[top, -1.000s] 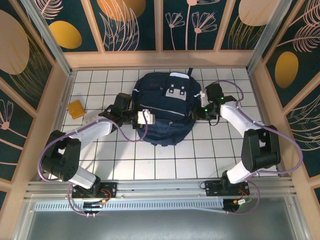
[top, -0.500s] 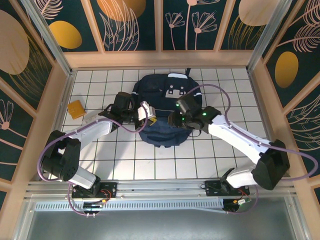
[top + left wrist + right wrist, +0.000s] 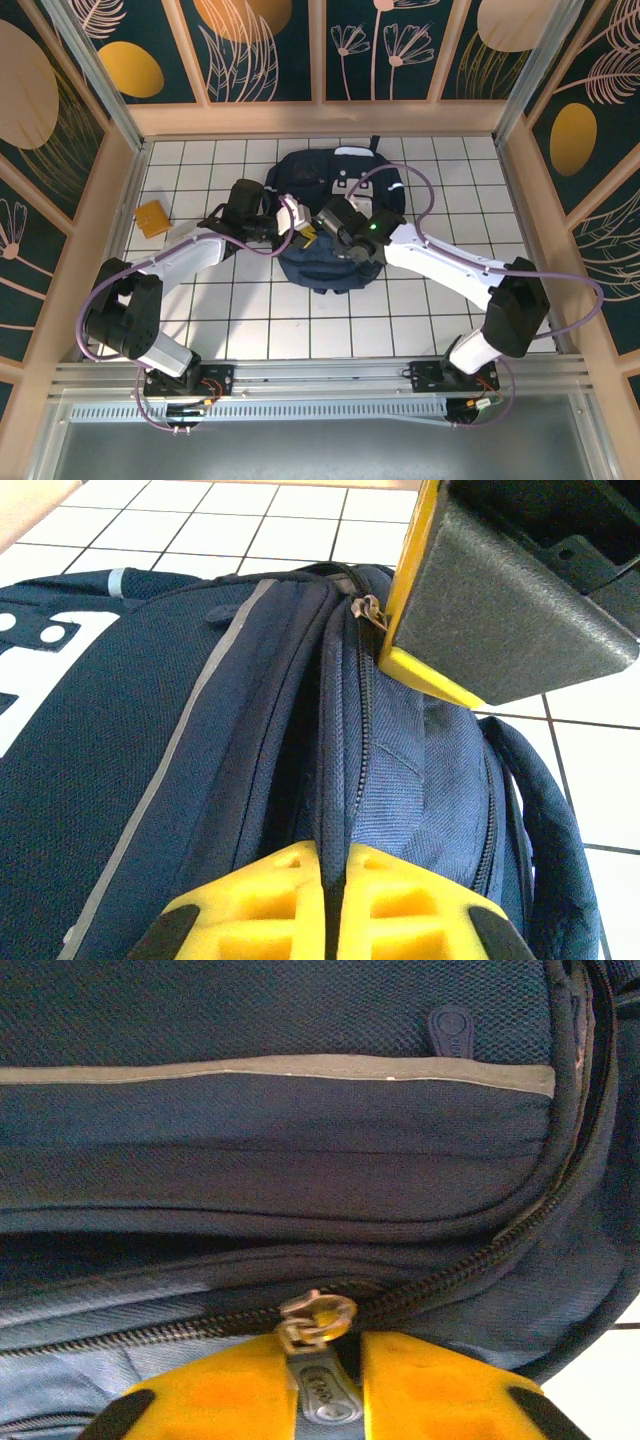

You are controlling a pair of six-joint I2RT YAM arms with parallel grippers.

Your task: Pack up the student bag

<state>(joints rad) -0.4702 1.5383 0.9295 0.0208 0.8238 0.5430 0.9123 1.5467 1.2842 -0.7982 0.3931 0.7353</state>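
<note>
On the white tiled table (image 3: 250, 330), the left gripper (image 3: 333, 880) is gripping a fold of the student bag (image 3: 305, 170) beside its zipper, jaws pressed together. Just beyond, the right gripper (image 3: 322, 1370) is closing on the zipper pull (image 3: 318, 1320). The bag is lying mid-table, toward the far wall.

Packet (image 3: 153, 218) lies left of the student bag (image 3: 305, 170)

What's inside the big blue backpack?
Of the backpack only the outside shows: navy fabric, a grey strip, and the zipper pull between the right tool's yellow fingers. The fabric covers whatever is inside, so that cannot be seen.
</note>
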